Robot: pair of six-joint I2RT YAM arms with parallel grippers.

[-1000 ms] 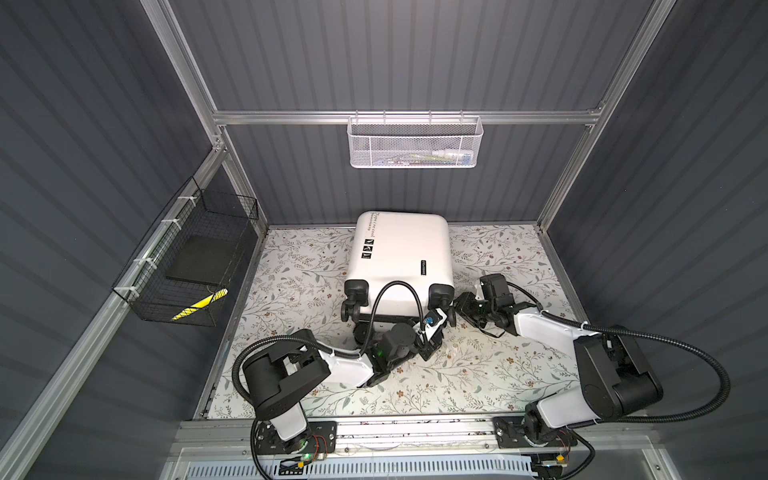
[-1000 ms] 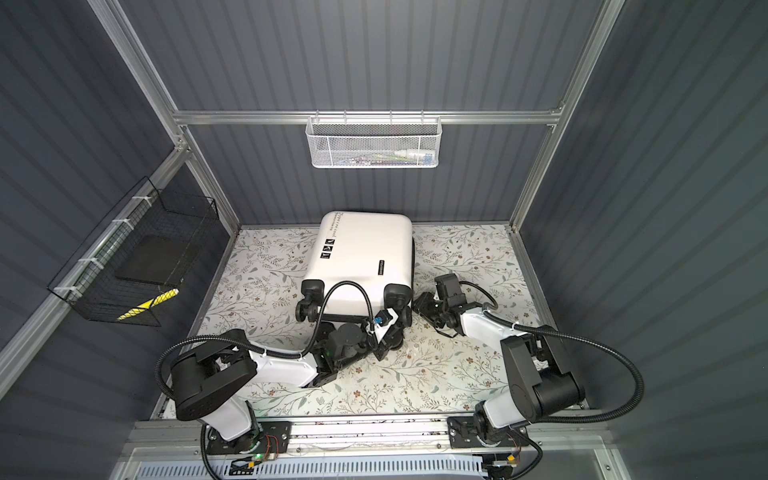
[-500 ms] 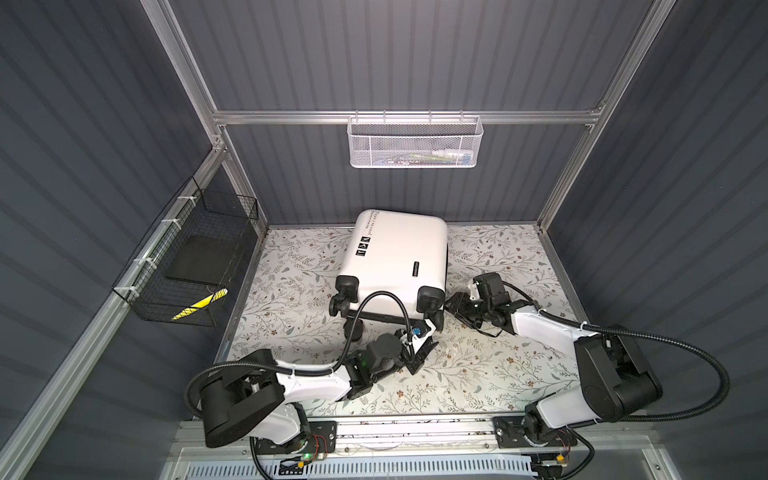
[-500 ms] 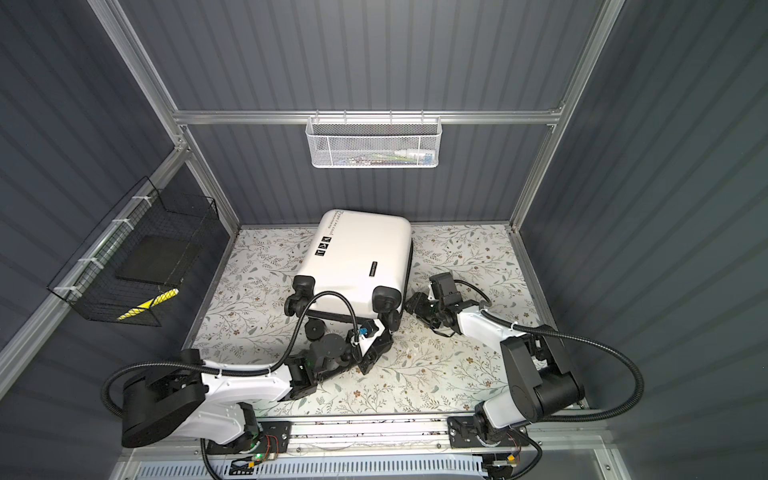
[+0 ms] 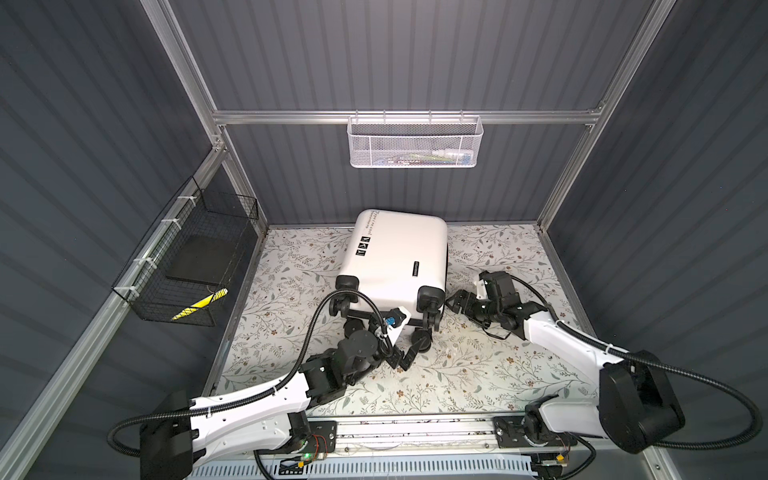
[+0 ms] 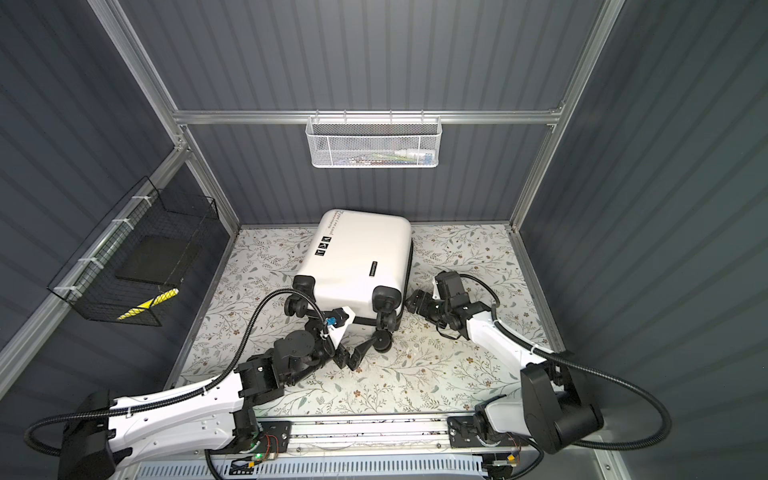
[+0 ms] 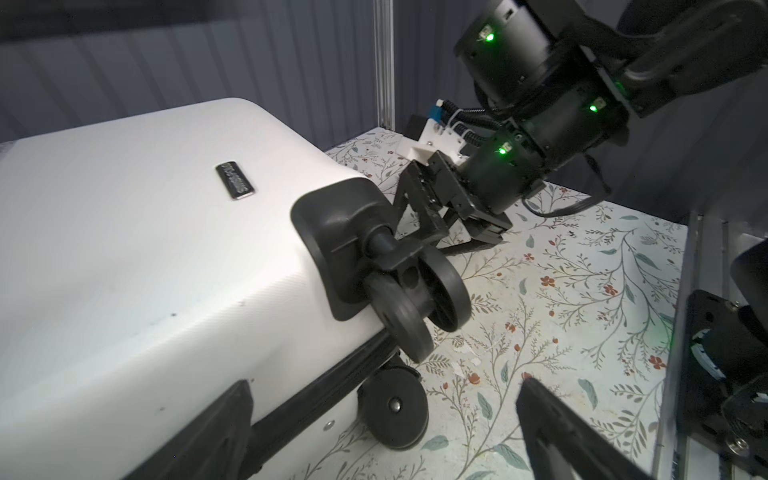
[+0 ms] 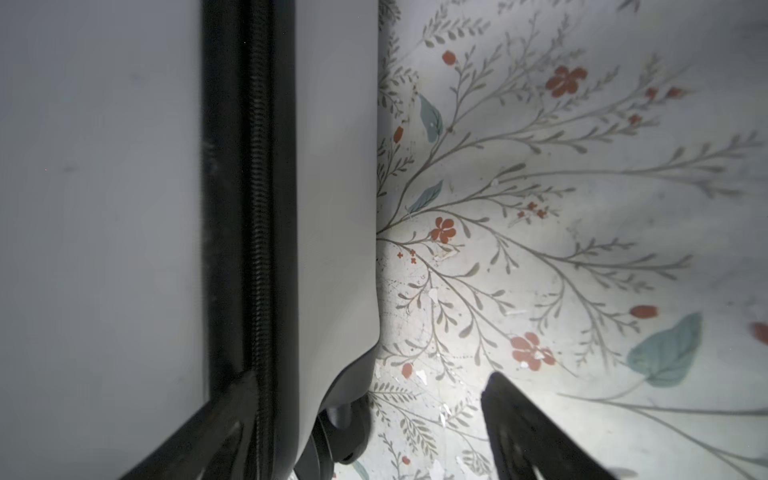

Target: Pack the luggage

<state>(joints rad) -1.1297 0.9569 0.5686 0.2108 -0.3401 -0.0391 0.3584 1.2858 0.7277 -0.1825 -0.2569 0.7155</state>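
White luggage (image 5: 395,257) turned, left pincer (image 7: 385,384) now open

The luggage (image 5: 395,257) is a small white hard-shell case, seen closed in both top views and laid flat on one broad face on the floral mat (image 5: 498,374). Its top end is set near the back wall (image 5: 415,199), and its black spinner wheels (image 5: 430,297) are turned toward the near edge. It is skewed slightly, not squared to the wall. Black script (image 5: 374,218) and three small logos (image 5: 362,247) are carried along one edge of the upper shell, with a small dark badge (image 7: 235,185) nearer the wheels. A black zipper (image 8: 257,208) is seen run shut between the shell halves.
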